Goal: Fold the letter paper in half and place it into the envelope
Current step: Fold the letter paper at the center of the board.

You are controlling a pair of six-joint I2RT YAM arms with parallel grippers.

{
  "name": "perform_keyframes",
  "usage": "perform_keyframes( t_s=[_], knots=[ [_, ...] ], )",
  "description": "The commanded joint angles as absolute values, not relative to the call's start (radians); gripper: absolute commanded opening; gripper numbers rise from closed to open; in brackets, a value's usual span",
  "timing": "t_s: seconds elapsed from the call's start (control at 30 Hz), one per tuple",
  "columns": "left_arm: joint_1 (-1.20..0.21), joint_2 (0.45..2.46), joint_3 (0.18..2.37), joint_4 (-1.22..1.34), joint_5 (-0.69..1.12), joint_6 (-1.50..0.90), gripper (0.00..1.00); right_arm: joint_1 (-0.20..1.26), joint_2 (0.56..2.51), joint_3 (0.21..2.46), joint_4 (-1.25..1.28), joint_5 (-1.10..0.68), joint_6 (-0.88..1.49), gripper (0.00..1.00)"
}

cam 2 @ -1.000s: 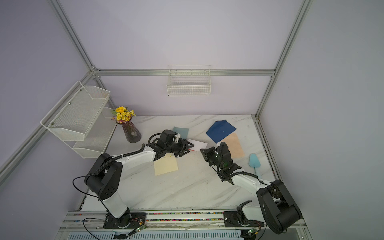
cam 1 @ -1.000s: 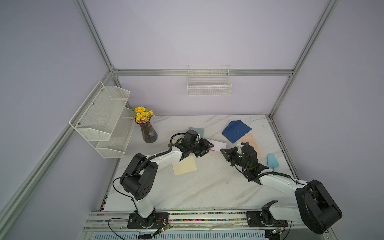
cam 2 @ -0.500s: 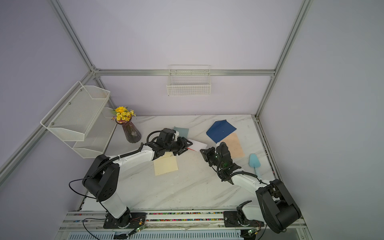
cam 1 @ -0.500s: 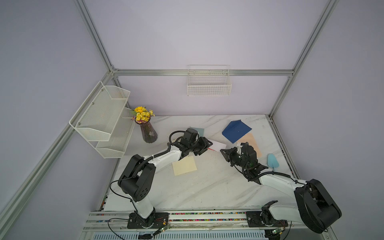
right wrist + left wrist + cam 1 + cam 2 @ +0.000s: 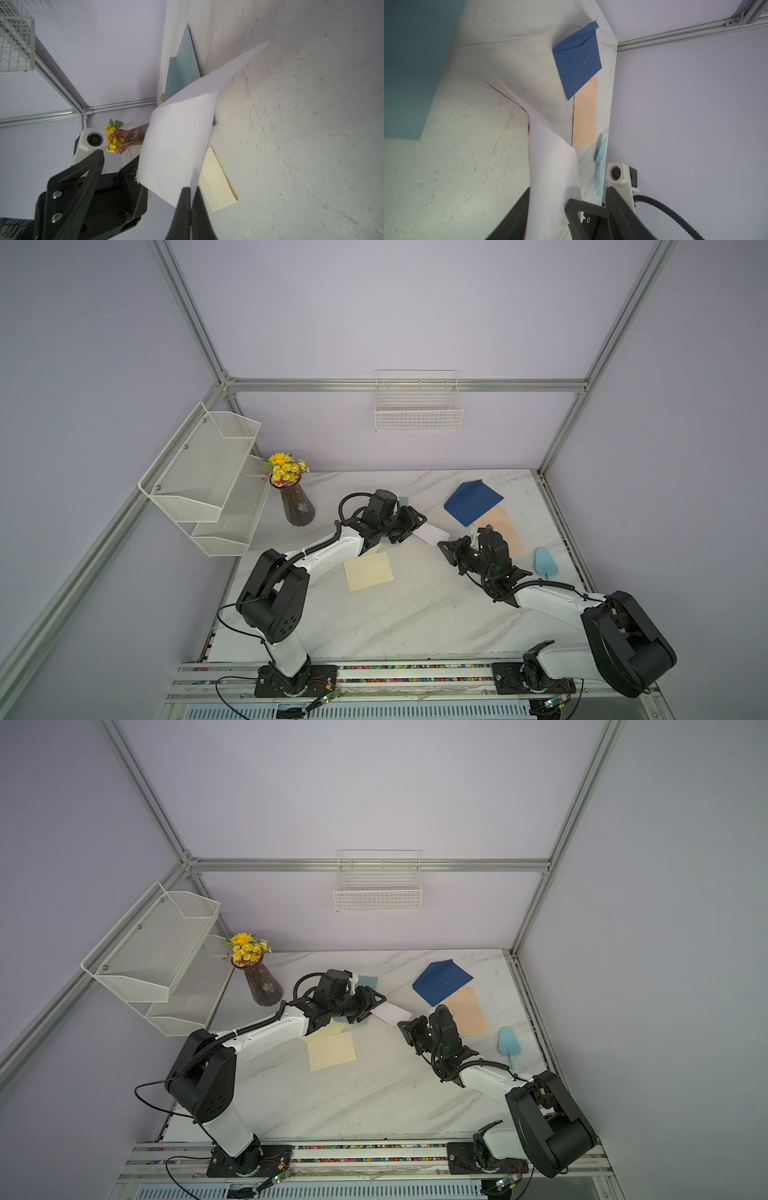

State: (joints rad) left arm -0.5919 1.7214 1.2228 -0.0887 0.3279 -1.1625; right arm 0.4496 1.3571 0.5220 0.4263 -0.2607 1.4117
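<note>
A white letter paper (image 5: 430,533) (image 5: 390,1013) hangs above the table between both grippers. My right gripper (image 5: 190,190) (image 5: 444,546) is shut on one edge of the sheet (image 5: 178,135). My left gripper (image 5: 548,199) (image 5: 415,523) stands open around the opposite end. The curved sheet (image 5: 550,155) runs between its jaws and lies against one finger (image 5: 519,216). A red underside shows along one edge. The dark blue envelope (image 5: 473,502) (image 5: 577,62) lies flat at the back right with its flap raised, apart from both grippers.
A teal sheet (image 5: 368,982) lies under the left gripper, a folded yellow paper (image 5: 368,571) beside the left arm. An orange lined sheet (image 5: 500,529) and a light blue scoop (image 5: 545,562) sit right. A flower vase (image 5: 297,506) stands back left by a wire shelf (image 5: 208,477).
The left gripper has shifted slightly toward the back of the table with the paper between its jaws. The right gripper keeps its hold in the same place.
</note>
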Motion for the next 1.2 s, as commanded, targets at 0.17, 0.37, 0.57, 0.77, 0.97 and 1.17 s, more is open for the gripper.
perform_keyframes(
  t_s=[0.17, 0.37, 0.57, 0.77, 0.97, 1.17],
  knots=[
    [-0.618, 1.735, 1.231, -0.076, 0.324, -1.123, 0.45, 0.458, 1.407, 0.582, 0.474, -0.267, 1.422, 0.0],
    [-0.619, 1.717, 1.219, -0.102, 0.329, -1.091, 0.16, 0.459, 1.401, 0.593, 0.451, -0.273, 1.405, 0.0],
    [-0.619, 1.694, 1.241, -0.176, 0.361, -0.977, 0.0, 0.457, 1.376, 0.571, 0.425, -0.252, 1.392, 0.32],
    [-0.617, 1.674, 1.186, -0.155, 0.473, -0.9, 0.0, 0.457, 1.395, 0.587, 0.437, -0.256, 1.38, 0.49],
    [-0.611, 1.615, 1.105, -0.138, 0.549, -0.817, 0.0, 0.456, 1.42, 0.592, 0.443, -0.25, 1.373, 0.49],
    [-0.602, 1.563, 1.084, -0.231, 0.585, -0.674, 0.0, 0.443, 1.432, 0.577, 0.455, -0.259, 1.363, 0.45]
  ],
)
